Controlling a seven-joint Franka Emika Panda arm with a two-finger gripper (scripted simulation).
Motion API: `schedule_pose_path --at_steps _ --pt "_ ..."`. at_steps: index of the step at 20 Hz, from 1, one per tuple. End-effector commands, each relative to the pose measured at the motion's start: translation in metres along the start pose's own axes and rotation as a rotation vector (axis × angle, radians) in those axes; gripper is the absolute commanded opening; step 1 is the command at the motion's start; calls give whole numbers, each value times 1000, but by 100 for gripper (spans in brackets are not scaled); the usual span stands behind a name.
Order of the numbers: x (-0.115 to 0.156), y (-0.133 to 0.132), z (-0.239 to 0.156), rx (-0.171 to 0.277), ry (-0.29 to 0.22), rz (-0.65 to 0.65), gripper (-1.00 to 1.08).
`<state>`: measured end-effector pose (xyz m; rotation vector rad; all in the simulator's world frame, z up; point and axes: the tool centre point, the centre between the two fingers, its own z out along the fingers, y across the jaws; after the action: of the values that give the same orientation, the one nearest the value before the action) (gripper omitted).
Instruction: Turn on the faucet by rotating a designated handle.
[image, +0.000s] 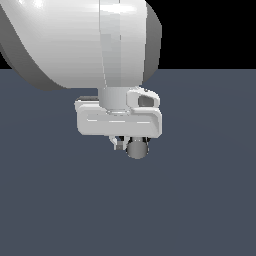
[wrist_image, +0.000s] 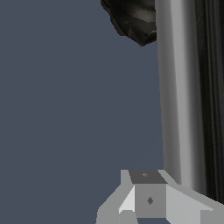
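In the exterior view the white hand of my gripper hangs low over the floor. The flat round end of the handle shows just under it, on the exterior view's right of the fingertips. In the wrist view the handle is a long shiny grey bar running right beside my gripper. It seems to touch the side of the fingers and is not between them. The fingers look pressed together, holding nothing. The faucet's black ribbed base shows at the bar's far end. The base is hidden in the exterior view.
The large white arm fills the upper part of the exterior view and hides most of the faucet. A flat grey-blue floor lies all around.
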<state>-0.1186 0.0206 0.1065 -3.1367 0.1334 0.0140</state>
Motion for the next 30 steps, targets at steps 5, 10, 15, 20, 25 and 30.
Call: schedule_pose_path --at_steps 5,10,15,20,25,30 --pt "9 52 0 -1 9 42 -100" --pt "9 78 0 -1 9 42 -100" --pt "10 104 -1 -1 9 42 -100" --pt "11 124 -1 -2 9 42 -100" --pt "23 119 0 1 6 18 -100" --pt "37 134 0 0 6 21 -100"
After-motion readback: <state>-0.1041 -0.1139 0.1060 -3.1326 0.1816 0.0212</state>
